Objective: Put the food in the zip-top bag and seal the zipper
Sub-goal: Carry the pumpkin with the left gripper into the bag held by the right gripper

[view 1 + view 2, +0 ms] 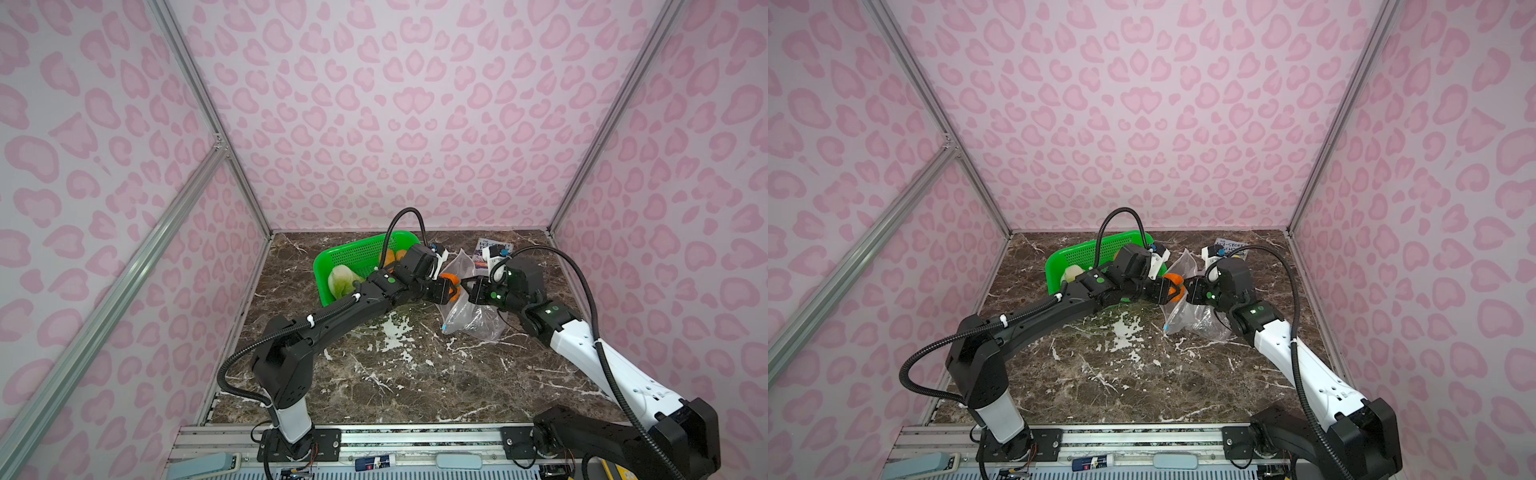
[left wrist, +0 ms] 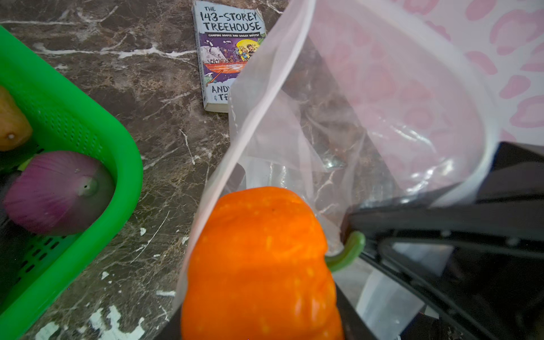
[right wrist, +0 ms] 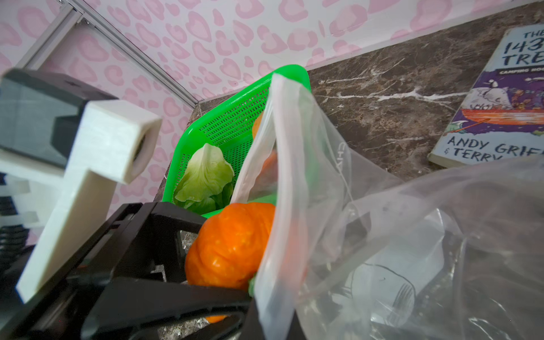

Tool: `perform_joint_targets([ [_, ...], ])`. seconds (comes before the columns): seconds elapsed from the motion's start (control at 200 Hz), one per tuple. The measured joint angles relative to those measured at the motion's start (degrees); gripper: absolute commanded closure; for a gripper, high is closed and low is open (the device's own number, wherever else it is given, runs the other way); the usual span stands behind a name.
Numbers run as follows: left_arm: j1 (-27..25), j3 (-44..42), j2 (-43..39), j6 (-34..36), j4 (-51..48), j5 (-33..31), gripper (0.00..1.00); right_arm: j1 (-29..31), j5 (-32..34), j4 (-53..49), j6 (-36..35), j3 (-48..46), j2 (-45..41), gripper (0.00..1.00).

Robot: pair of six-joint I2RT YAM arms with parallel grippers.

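Note:
My left gripper (image 1: 452, 287) is shut on the orange bell pepper, whose green stem curls out at its side. The pepper (image 3: 229, 247) sits at the open mouth of the clear zip-top bag (image 1: 471, 320), partly inside its rim. The zipper strip (image 2: 259, 109) runs along that rim, and its blue slider (image 1: 444, 329) is at the end near the table. My right gripper (image 1: 470, 289) is shut on the bag's upper edge and holds it raised. More food lies in the green basket (image 1: 322, 270): a cabbage (image 3: 206, 176), a purple onion (image 2: 56, 191) and a tan potato (image 2: 11, 126).
A paperback book (image 2: 226, 53) lies flat on the marble table behind the bag, near the back wall. The basket stands left of the bag, close to my left forearm. Pink patterned walls enclose the table on three sides.

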Motion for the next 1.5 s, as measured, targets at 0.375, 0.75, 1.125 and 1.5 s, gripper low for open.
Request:
perform_joint_targets([
  [0.375, 0.72, 0.35, -0.20, -2.82, -3.37, -2.47, 0.21, 0.66, 0.17, 0.17, -0.09, 0.63, 0.85, 1.00],
  [0.75, 5.27, -7.69, -10.47, -7.19, 4.35, 1.40, 0.20, 0.66, 0.37, 0.11, -0.83, 0.72, 0.83, 1.00],
  [1.125, 5.62, -9.22, -4.20, -7.72, 5.49, 4.74, 0.31, 0.63, 0.31, 0.17, -0.94, 1.25, 0.46, 1.00],
  [1.5, 5.57, -5.73, -2.54, -7.63, 6.80, 6.60, 0.96, -0.24, 0.68, -0.11, -2.05, 1.05, -1.07, 1.00],
])
